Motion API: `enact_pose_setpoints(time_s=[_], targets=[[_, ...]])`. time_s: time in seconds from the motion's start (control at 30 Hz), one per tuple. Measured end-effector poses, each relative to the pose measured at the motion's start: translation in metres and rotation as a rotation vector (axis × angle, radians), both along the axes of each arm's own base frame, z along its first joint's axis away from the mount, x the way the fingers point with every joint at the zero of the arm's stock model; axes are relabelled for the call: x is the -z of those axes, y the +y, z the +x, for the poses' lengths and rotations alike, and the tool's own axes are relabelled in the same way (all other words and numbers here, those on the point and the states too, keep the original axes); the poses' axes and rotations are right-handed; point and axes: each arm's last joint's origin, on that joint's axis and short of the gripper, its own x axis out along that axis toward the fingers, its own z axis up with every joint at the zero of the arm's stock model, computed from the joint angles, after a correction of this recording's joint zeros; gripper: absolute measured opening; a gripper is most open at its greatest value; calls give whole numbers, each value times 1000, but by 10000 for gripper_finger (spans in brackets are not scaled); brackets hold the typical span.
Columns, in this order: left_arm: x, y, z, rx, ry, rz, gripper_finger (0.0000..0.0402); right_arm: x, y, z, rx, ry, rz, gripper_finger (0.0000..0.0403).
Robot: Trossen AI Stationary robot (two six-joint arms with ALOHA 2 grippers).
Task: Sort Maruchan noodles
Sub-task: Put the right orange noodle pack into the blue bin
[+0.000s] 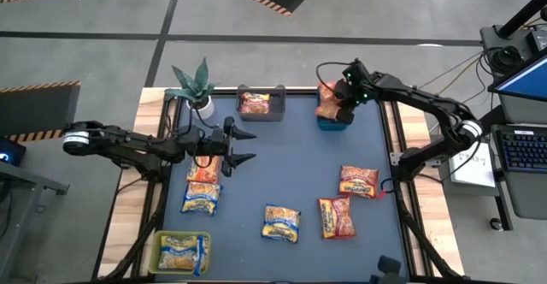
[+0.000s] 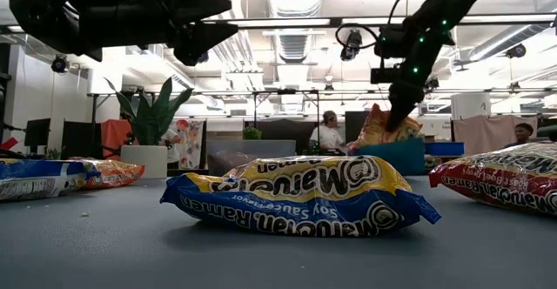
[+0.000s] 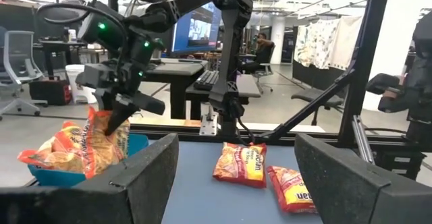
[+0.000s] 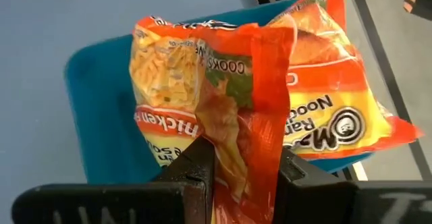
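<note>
My right gripper (image 4: 244, 162) is shut on an orange Maruchan packet (image 4: 202, 82) over the blue bin (image 1: 332, 123) at the table's far right. A second orange packet (image 4: 337, 116) lies in that bin. My left gripper (image 1: 239, 146) hovers open at the left, above the mat, with nothing between its fingers. Loose packets lie flat on the mat: an orange one (image 1: 202, 171), two yellow-blue ones (image 1: 201, 197) (image 1: 281, 222), and two red-orange ones (image 1: 335, 217) (image 1: 359, 181). My right gripper pinches the orange packet's crumpled upper end (image 4: 236, 143) between its two fingers. The fingers (image 3: 125, 113) come slanting down from above. The packet hangs below them, tilted, with its lower part (image 3: 74, 150) inside the blue bin beside the other orange packet.
A grey bin (image 1: 259, 113) at the far middle holds a red packet. A yellow-green bin (image 1: 157, 251) at the near left holds yellow packets. A potted plant (image 1: 195, 85) stands at the far left. Bare mat lies in the middle.
</note>
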Motion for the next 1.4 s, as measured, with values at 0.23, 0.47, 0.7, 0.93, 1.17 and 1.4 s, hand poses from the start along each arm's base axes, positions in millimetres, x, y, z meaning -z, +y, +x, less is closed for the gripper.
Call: enact_pose_setpoints(time_s=[0.23, 0.47, 0.7, 0.93, 1.17, 1.4], targets=[[0, 0, 0, 0, 1, 0, 278, -15, -4, 2, -3, 0, -25, 63], [0, 0, 0, 0, 1, 4, 278, -36, -5, 3, -16, 7, -35, 63], [0, 0, 0, -1, 2, 11, 278, -41, -3, 0, -17, 35, 0, 63], [0, 0, 0, -2, 2, 18, 278, -31, 1, -1, -20, 27, 54, 63], [0, 0, 0, -2, 2, 18, 278, -17, 1, -2, -22, 41, 39, 63], [0, 0, 0, -3, 2, 22, 278, -16, -1, -1, 6, 44, 2, 63]])
